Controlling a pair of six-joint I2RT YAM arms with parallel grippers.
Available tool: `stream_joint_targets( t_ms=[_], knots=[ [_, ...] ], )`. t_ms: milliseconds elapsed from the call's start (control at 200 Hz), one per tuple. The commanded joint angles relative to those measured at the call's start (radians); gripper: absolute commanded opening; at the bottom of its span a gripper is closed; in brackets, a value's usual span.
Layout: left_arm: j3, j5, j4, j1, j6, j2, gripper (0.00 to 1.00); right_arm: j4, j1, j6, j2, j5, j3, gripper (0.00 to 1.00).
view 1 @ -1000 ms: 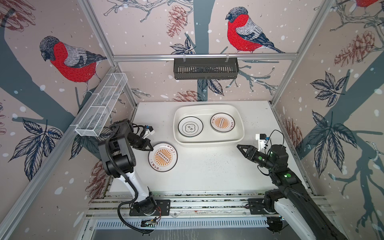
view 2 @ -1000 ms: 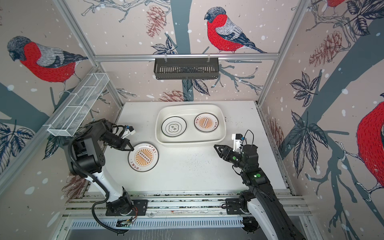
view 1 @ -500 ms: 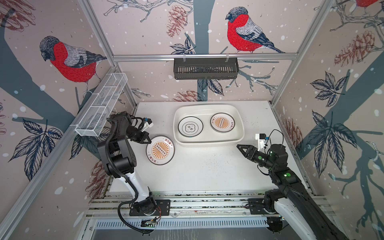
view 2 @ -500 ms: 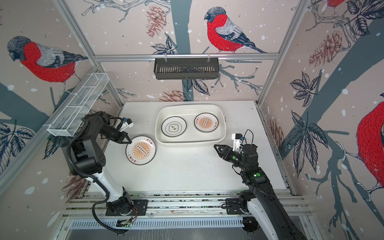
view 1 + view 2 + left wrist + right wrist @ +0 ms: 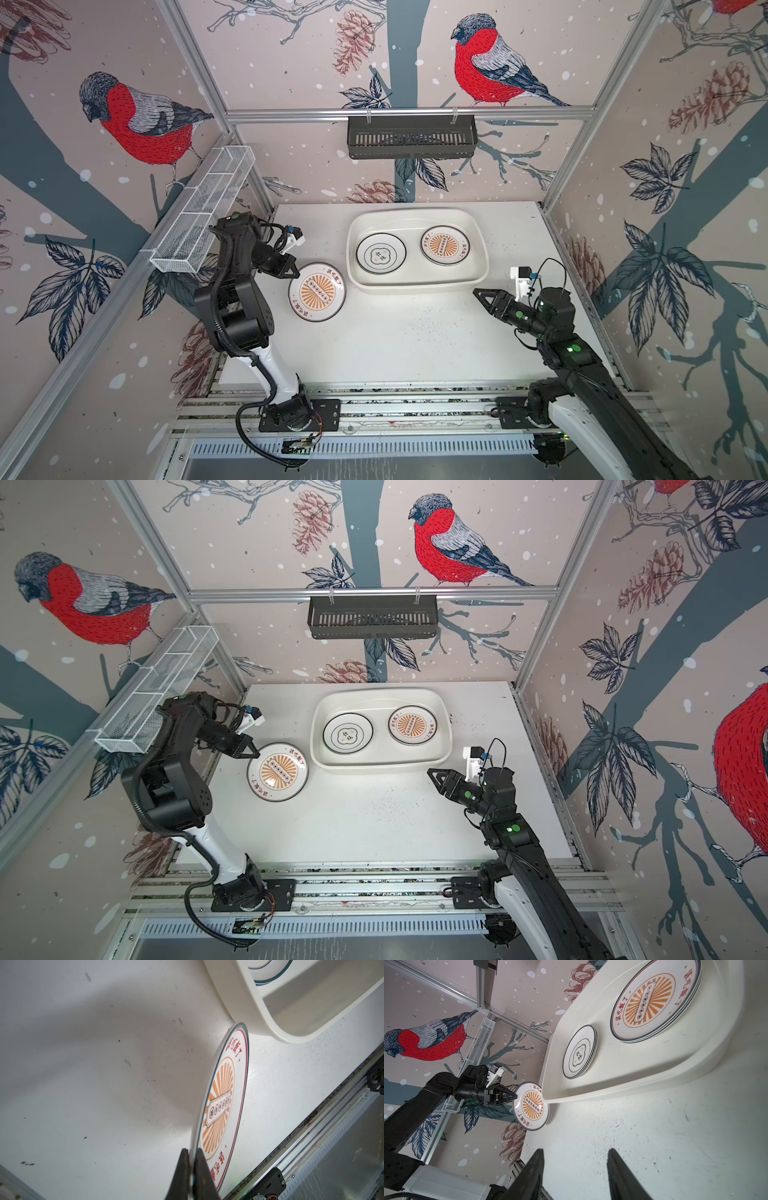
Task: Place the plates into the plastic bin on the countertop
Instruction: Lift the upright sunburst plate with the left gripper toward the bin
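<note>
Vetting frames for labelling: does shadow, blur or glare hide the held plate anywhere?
Left wrist view: plate sharp but nearly edge-on, a soft shadow beside it on the countertop. Right wrist view: right gripper dark and soft up close, plate clear. In both top views: even light, no glare on the plate.

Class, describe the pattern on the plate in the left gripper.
Orange sunburst centre, red characters, dark rim on the plate; shows best in the right wrist view.

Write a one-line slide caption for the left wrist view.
Left gripper, fingers pinching the rim of the sunburst plate, beside the plastic bin on the countertop.
</note>
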Motion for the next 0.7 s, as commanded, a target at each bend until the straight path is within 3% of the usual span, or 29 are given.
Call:
stream_joint_targets(
  t_ms=[0, 190, 695],
  knots=[
    [0.042, -0.009, -0.060, -0.002, -0.006, -0.009, 0.00, 0.034, 0.000, -0.014, 0.004, -0.009, 0.005, 0.51],
    [0.116, -0.072, -0.060, -0.003, -0.011, 0.001, 0.00, 0.039, -0.001, -0.013, 0.009, -0.009, 0.003, 0.51],
    [0.298, -0.072, -0.059, -0.010, -0.048, 0.029, 0.00, 0.053, 0.001, -0.013, 0.026, -0.017, 0.005, 0.51]
  ],
)
